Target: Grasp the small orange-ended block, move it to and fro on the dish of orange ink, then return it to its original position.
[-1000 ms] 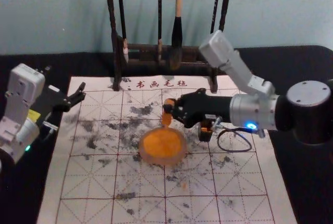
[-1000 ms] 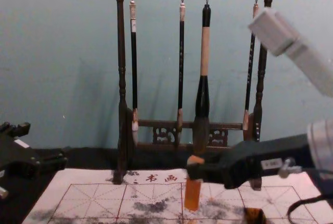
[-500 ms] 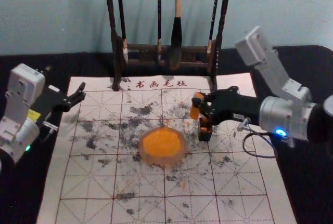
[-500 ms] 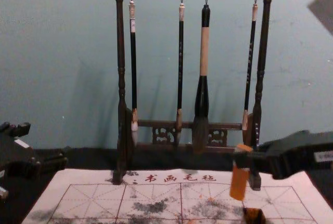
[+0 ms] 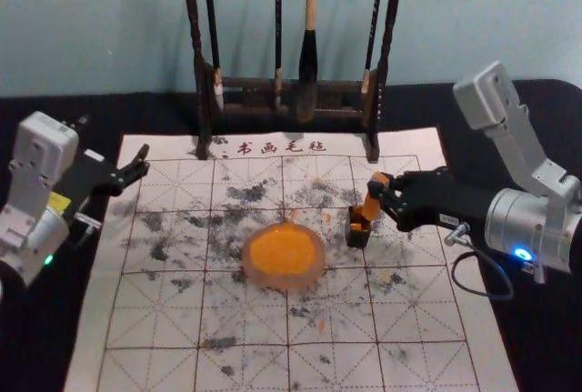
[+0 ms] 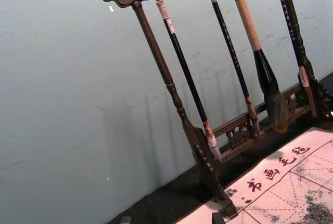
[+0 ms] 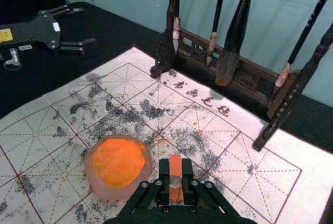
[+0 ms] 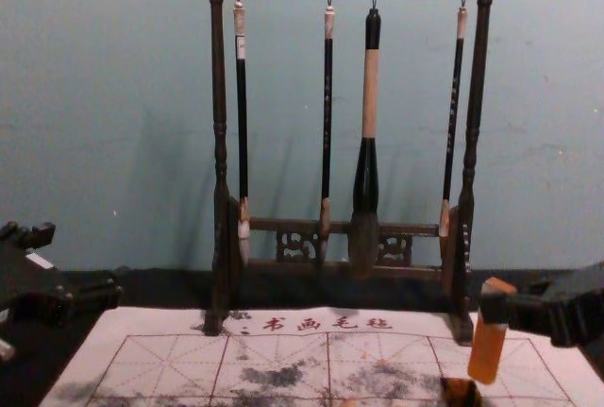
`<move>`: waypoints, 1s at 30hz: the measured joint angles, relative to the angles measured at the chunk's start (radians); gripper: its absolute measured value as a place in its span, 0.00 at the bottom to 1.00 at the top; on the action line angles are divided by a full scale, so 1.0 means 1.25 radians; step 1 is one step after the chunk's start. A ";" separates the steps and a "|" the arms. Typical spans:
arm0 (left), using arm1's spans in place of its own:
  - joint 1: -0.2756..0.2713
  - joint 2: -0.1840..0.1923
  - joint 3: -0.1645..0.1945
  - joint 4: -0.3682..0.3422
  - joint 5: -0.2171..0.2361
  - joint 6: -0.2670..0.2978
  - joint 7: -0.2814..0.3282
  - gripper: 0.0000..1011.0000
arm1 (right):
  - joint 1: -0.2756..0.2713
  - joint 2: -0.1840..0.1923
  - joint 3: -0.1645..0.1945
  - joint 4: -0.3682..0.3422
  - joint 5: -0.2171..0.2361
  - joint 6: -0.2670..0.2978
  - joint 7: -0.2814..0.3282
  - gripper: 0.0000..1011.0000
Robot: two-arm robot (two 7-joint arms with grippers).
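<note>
My right gripper (image 5: pixel 384 194) is shut on the orange block (image 5: pixel 371 203), which hangs tilted just beside and above the small dark box (image 5: pixel 357 234) with orange inside. In the right wrist view, my right gripper (image 7: pixel 176 181) pinches the block (image 7: pixel 176 170) between its black fingers. The chest view has the block (image 8: pixel 487 343) leaning, its lower end near the box (image 8: pixel 461 392). The round dish of orange ink (image 5: pixel 284 256) lies on the mat to the left of the box. My left gripper (image 5: pixel 138 170) stays parked open at the mat's left edge.
A dark wooden rack (image 5: pixel 202 101) with several hanging brushes stands at the mat's back edge. The white gridded mat (image 5: pixel 245 319) bears dark ink smudges. A cable (image 5: pixel 496 294) loops beneath the right arm.
The right gripper has carried the block rightward from behind the dish to beside the small box, and the block now tilts. The left arm has kept still.
</note>
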 joint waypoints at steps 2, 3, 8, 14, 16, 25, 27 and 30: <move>0.000 0.000 0.000 0.000 0.000 0.000 0.000 0.99 | -0.005 -0.002 0.004 0.002 0.002 0.003 -0.004 0.11; 0.000 0.000 0.000 0.000 0.000 0.000 0.000 0.99 | -0.006 -0.003 0.005 0.004 0.002 0.004 -0.005 0.11; 0.000 0.000 0.000 0.000 0.000 0.000 0.000 0.99 | -0.002 -0.014 0.004 0.020 0.000 0.010 -0.011 0.11; 0.000 0.000 0.000 0.000 0.000 0.000 0.000 0.99 | 0.012 -0.032 -0.003 0.045 -0.007 0.018 -0.014 0.11; 0.000 0.000 0.000 0.000 0.000 0.000 0.000 0.99 | 0.018 -0.038 -0.006 0.055 -0.010 0.021 -0.013 0.11; 0.000 0.000 0.000 0.000 0.000 0.000 0.000 0.99 | 0.044 -0.060 -0.017 0.092 -0.019 0.028 -0.006 0.11; 0.000 0.000 0.000 0.000 0.000 0.000 0.000 0.99 | 0.047 -0.063 -0.018 0.097 -0.020 0.028 -0.005 0.11; 0.000 0.000 0.000 0.000 0.000 0.000 0.000 0.99 | 0.054 -0.069 -0.021 0.107 -0.023 0.028 -0.001 0.11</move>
